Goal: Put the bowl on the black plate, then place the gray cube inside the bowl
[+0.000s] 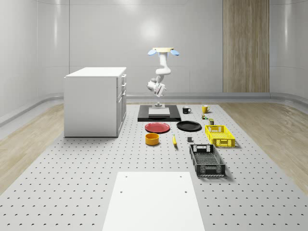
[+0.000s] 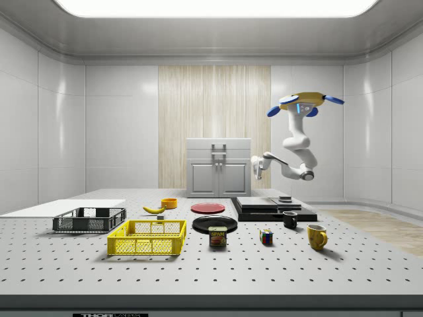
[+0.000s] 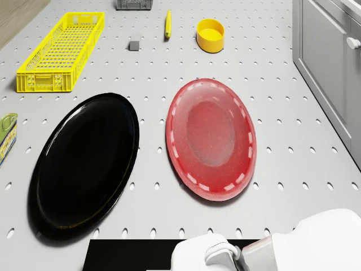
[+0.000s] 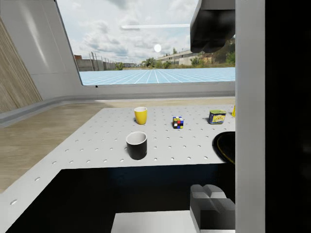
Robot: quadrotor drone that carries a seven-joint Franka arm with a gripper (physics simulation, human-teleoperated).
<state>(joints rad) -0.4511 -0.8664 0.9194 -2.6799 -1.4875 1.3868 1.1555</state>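
While the drone hovers above the black pad, nothing is in hand.
Black plate lies beside the red plate; yellow bowl and gray cube sit beyond. Gripper hangs high, grip state unclear; the red plate could be mistaken for the target.

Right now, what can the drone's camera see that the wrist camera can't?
The drone view has the red plate, the yellow bowl, the gray cube, the banana and the yellow crate. The wrist view has the black mug, the yellow mug and the puzzle cube instead. Both show the black plate and the tin can. The drone hovers above the black pad.
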